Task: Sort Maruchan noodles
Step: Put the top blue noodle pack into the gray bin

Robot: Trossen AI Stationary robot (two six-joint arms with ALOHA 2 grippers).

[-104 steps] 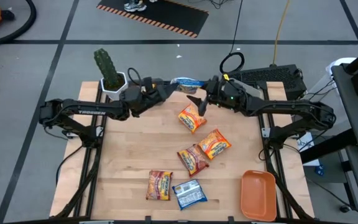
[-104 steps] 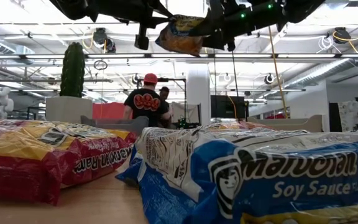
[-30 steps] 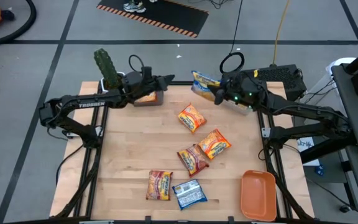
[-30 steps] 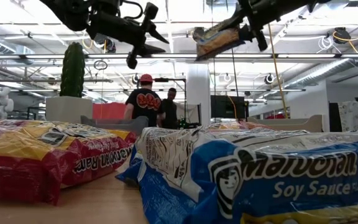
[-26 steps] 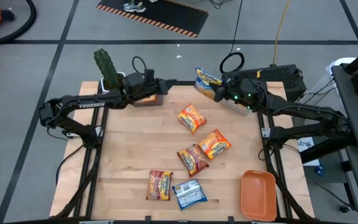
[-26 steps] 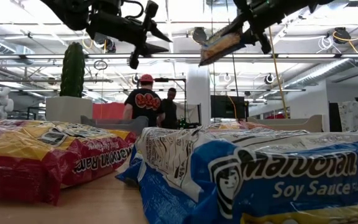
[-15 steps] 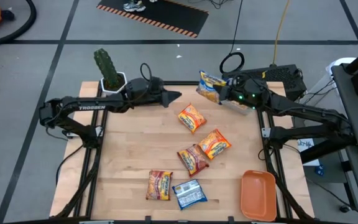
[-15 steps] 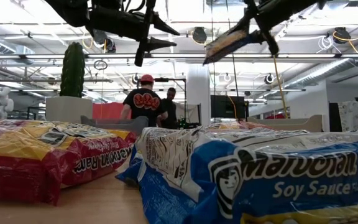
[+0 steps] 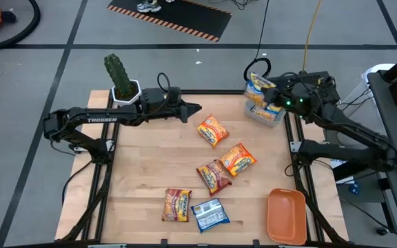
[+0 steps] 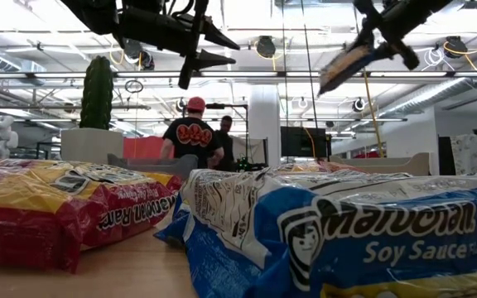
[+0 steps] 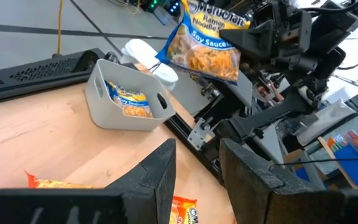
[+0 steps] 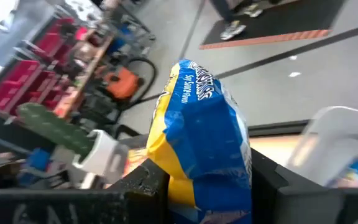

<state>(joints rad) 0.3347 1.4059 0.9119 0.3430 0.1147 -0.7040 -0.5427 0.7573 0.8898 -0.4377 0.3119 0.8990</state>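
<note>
The right end effector (image 9: 271, 93) is clamped on 1 blue-yellow noodle packet (image 9: 259, 87) above the grey bin (image 9: 264, 114). The left end effector (image 9: 193, 108), fingers apart, hovers over the surface (image 9: 143, 172).

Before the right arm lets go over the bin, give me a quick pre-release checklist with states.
1. Right gripper shut on the blue-and-yellow crinkly soy sauce noodle packet: ok.
2. Packet above the grey plastic bin at the table's far right corner: ok in the high view; height over it cannot tell.
3. Bin has room: ok, one blue-and-yellow packet inside with space beside it.
4. Left gripper away from the bin, open and empty: ok.
5. Five loose packets left on the wooden table, none near the bin: ok.
</note>
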